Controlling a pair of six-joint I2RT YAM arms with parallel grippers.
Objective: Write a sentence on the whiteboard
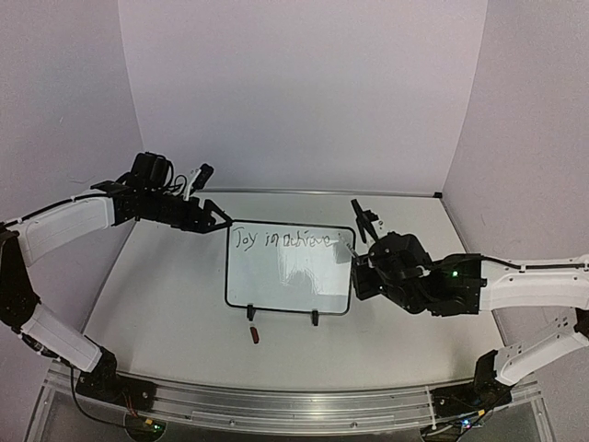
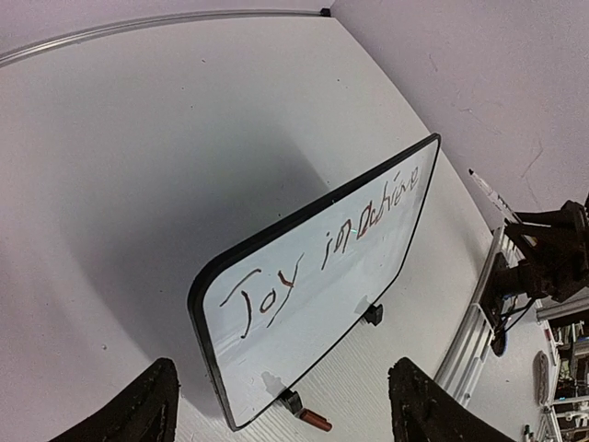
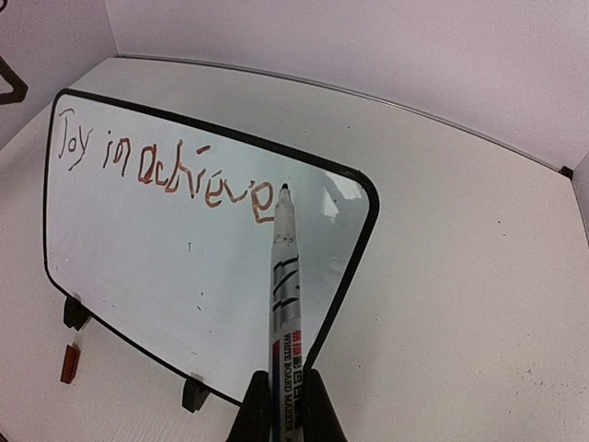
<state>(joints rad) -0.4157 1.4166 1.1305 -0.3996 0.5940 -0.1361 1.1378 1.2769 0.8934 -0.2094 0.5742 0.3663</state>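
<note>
Whiteboard [image 1: 290,276] stands mid table [image 1: 166,313]; light, slick, probably tippy; best held by its frame; left pincer [image 1: 219,218] wide, empty, at its ten o'clock corner; right pincer [image 3: 285,396] clamps marker [image 3: 283,276], tip at two o'clock.

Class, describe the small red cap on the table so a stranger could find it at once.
Find the whiteboard standing mid-table. Before its left black foot lies the cap, loose on the tabletop. It alone is small, stubby and red.

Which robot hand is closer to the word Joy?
Left. The left gripper is beside brown handwritten Joy at the black-framed whiteboard's corner; the right gripper holds a white marker at the opposite edge.
</note>
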